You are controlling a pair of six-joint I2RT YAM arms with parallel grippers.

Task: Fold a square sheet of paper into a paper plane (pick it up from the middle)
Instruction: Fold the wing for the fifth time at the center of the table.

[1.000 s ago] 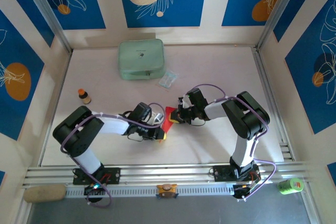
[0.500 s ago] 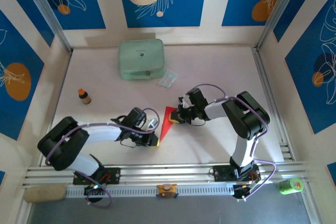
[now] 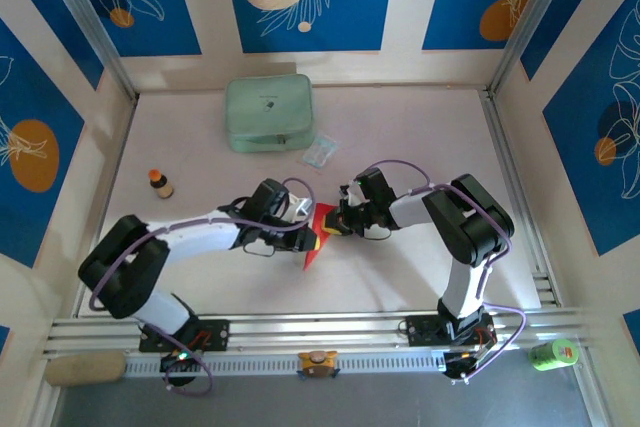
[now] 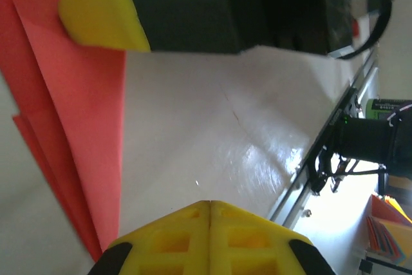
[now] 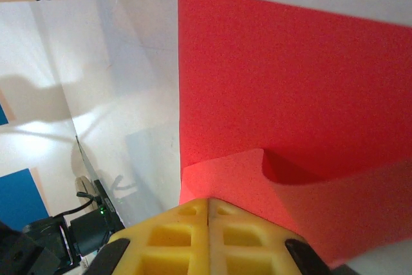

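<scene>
Top external view first: where does the square sheet of paper (image 3: 323, 217) lie?
– Around the middle of the table (image 3: 420, 147), a little toward its near edge. It is bright red and folded to a narrow triangle whose point faces the near edge.
– And the arms?
– Both reach in to it. The left gripper (image 3: 314, 242) sits over the sheet's left side and the right gripper (image 3: 337, 226) over its far right corner.
– How does the left pincer stand?
– In the left wrist view the left gripper (image 4: 209, 209) has its yellow pads pressed together with nothing between them. The sheet (image 4: 77, 127) lies just beside them on the white table, layered edges showing. A yellow fingertip (image 4: 103, 11) of the other arm rests on the paper.
– The right one?
– The right wrist view shows the right gripper (image 5: 208, 214) closed too, pads meeting. Its tips are at the sheet (image 5: 290, 82), where a flap curls up. Whether paper is pinched cannot be told.
– Anything else?
– A pale green pouch (image 3: 268, 113) lies by the far edge, a clear packet (image 3: 320, 151) just beside it, and a small bottle (image 3: 159, 183) near the left edge.
</scene>
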